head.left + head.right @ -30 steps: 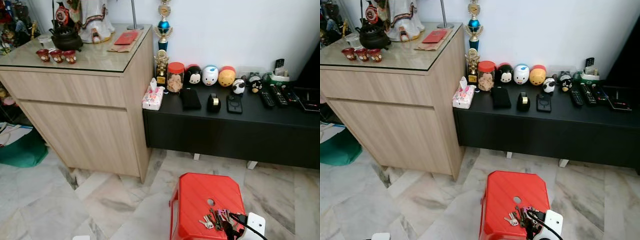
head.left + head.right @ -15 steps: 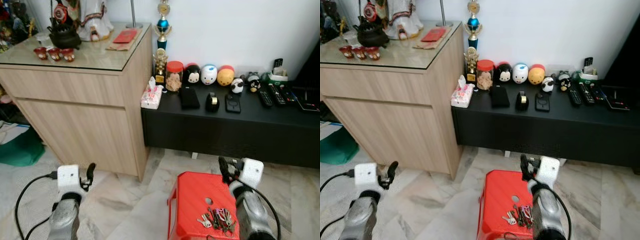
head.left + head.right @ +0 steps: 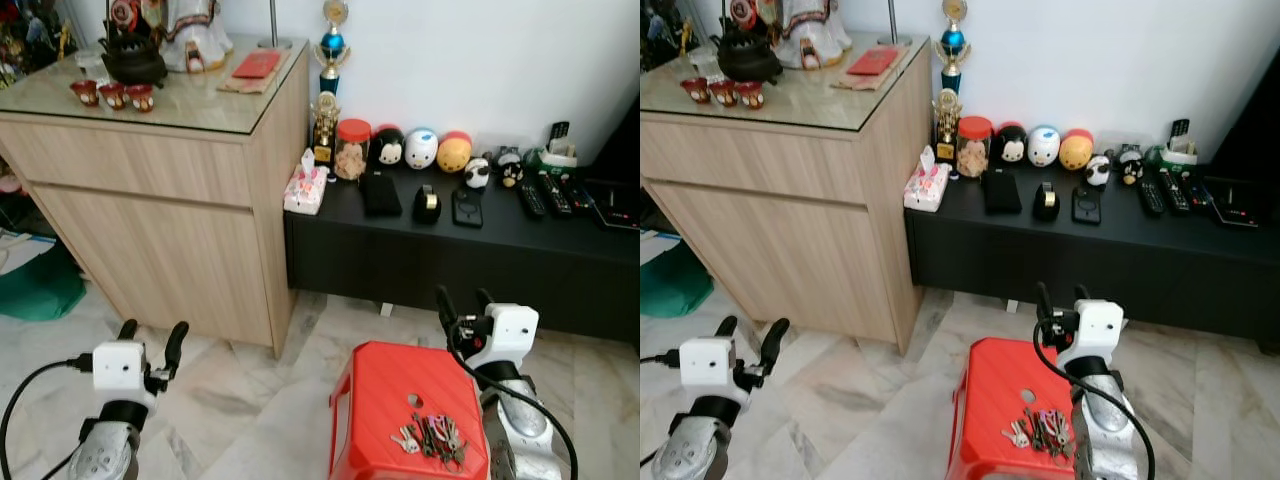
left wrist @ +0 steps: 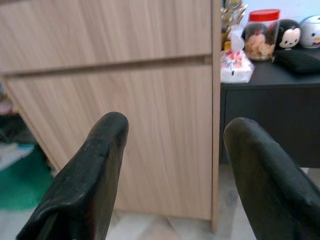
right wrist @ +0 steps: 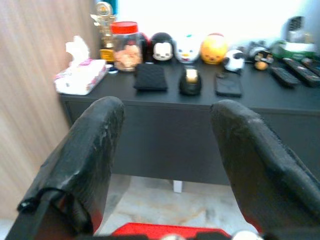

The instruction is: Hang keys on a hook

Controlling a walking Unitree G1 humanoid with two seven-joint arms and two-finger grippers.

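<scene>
Keys [image 3: 430, 438] lie in a loose bunch on top of the red stool [image 3: 385, 395], toward its near right corner, just short of the small hole in the seat; untouched, nothing holding them.

Right end effector [image 3: 462, 303] is raised above the far right edge of the stool, fingers pointing level toward the black low cabinet [image 3: 450, 255]; released, fingers spread with an empty gap, grasping nothing; keys sit below and nearer the robot than its fingertips, beside the silver forearm, apart from the fingers; right wrist view looks past both fingers [image 5: 85, 155] at the cabinet front, with a sliver of red stool at the near edge.

Left end effector [image 3: 152, 342] is up over the marble floor [image 3: 250, 400], well left of the stool and well apart from the keys; also released, fingers spread, empty; left wrist view faces the wooden sideboard [image 4: 150, 125] front.

On the cabinet top: tissue pack [image 3: 306, 190], red-lidded jar [image 3: 351, 150], a row of round character figures [image 3: 421, 149], remotes [image 3: 545, 192] at the right; trophy [image 3: 322, 125] at the sideboard's corner.

Can't make out a hook anywhere.
</scene>
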